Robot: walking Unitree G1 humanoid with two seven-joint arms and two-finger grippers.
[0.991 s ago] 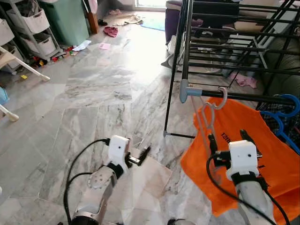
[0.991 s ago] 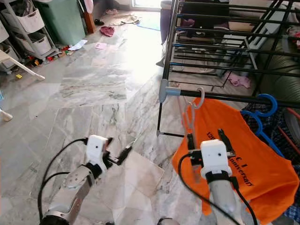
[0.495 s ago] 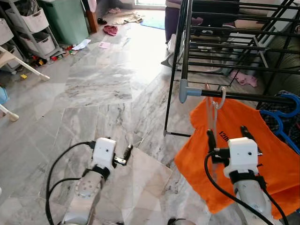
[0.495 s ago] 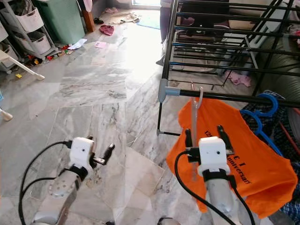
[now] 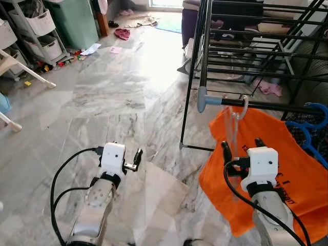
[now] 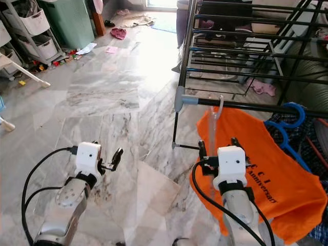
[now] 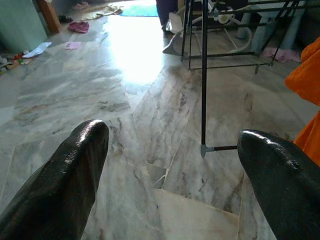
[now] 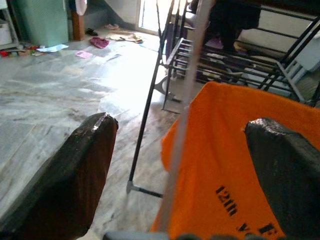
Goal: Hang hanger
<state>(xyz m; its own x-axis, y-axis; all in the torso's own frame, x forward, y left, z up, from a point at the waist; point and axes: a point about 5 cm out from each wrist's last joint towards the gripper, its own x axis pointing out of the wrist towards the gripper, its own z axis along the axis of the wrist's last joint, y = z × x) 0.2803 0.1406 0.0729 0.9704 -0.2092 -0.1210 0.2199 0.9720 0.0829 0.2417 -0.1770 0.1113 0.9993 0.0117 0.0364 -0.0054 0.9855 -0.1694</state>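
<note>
I read this as release: the hanger [image 5: 234,134], in front of an orange shirt [image 5: 294,169], hooks over the rail [image 5: 266,106] just above my right gripper [image 5: 241,146], fingers apart around it. Next, back straight off. Left gripper [image 5: 134,157] idles, spread.

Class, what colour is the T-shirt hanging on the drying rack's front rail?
Orange with black lettering: the T-shirt shows best in the right eye view.
</note>
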